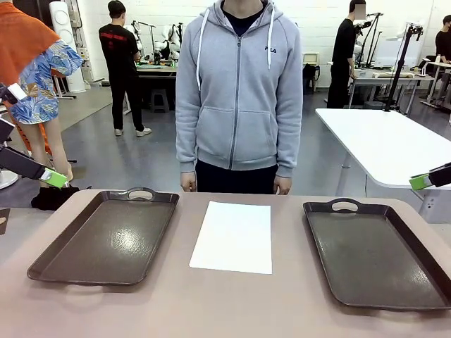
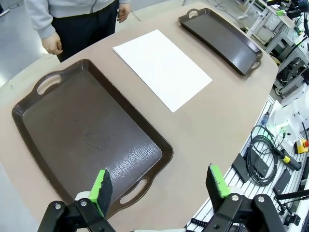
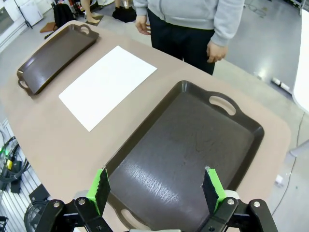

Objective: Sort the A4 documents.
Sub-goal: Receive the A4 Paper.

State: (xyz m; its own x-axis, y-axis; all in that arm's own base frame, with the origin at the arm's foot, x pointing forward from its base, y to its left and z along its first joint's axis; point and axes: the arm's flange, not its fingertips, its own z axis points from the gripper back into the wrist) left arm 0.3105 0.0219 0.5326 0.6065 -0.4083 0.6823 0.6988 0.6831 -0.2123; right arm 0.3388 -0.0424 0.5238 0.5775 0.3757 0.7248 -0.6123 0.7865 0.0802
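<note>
- Front: paper (image 1: pixel 232 236) flat between left tray (image 1: pixel 106 243) and right tray (image 1: pixel 373 260), touching neither.
- Left wrist: left gripper (image 2: pixel 159 186) spread wide, empty, near left tray's end.
- Right wrist: right gripper (image 3: pixel 156 188) spread wide, empty; thin flat sheet, likely to slide or crease under a pinch.

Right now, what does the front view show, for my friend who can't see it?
A white A4 sheet lies flat in the middle of a tan table, between the left tray and the right tray, both dark brown with handles. A person in a grey hoodie stands at the far side.
</note>
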